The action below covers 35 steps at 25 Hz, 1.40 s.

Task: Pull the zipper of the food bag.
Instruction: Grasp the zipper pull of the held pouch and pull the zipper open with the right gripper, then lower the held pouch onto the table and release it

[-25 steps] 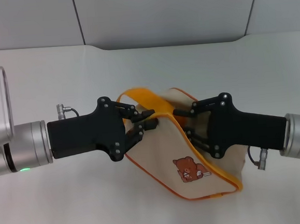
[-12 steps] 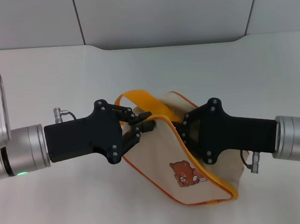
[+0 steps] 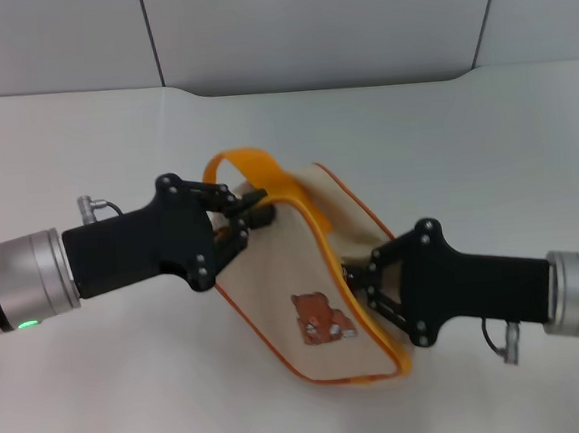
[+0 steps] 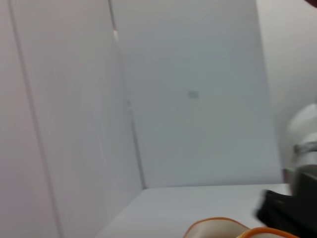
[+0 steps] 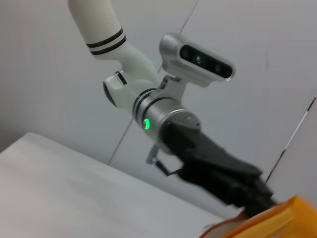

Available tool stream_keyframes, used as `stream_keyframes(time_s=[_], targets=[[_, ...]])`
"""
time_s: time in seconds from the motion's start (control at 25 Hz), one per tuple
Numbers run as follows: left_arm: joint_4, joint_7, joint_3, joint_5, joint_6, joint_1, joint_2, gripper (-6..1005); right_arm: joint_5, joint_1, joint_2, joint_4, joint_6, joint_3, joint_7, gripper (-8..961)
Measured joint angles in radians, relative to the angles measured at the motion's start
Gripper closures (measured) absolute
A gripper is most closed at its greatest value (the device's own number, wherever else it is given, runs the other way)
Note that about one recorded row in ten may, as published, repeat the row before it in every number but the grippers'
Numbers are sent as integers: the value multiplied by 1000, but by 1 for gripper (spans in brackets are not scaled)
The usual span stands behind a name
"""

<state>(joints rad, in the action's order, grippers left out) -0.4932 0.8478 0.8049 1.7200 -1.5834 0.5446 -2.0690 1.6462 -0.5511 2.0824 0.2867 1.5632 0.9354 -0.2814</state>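
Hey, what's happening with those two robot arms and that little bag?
Both arms are working on the beige food bag with the bear print, held between them over the white table. The left claw is shut on the bag's top corner by the orange handle. The right claw meets the orange-edged zipper along the rim.

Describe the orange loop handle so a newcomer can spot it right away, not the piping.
On the white table, between the two black hands, sits a boxy beige canvas food bag with a brown bear print. The wide orange loop handle arches off its far upper corner, beside the left hand. Unlike the thin orange piping, it is a broad free-standing band.
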Motion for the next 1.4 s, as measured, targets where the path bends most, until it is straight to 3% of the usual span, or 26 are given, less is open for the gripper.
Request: stream_keyframes(time_s=[0.32,0.68,0.8,0.92,1.2,1.28,1.4], targets=[[3,6,-75,-2,53,-24,4,913,50,152,-6,155,49,4,-172,955],[13,11,-81,-3,65,-34,3,912,38,161,-6,144,59,-57,-210,924],[25,15,-99,-4,72,-44,1,912,35,164,-5,105,91,-140,-218,914],[85,12,-138,-4,80,-53,1,911,26,158,-11,42,213,-292,-270,904],[222,-39,-162,-5,121,-63,-5,910,14,115,-18,36,226,-410,-491,735],[258,-72,-178,-5,127,-63,-5,910,14,106,-18,38,214,-438,-531,499],[308,-127,-208,-6,137,-61,-8,909,14,95,-20,38,195,-447,-552,392]])
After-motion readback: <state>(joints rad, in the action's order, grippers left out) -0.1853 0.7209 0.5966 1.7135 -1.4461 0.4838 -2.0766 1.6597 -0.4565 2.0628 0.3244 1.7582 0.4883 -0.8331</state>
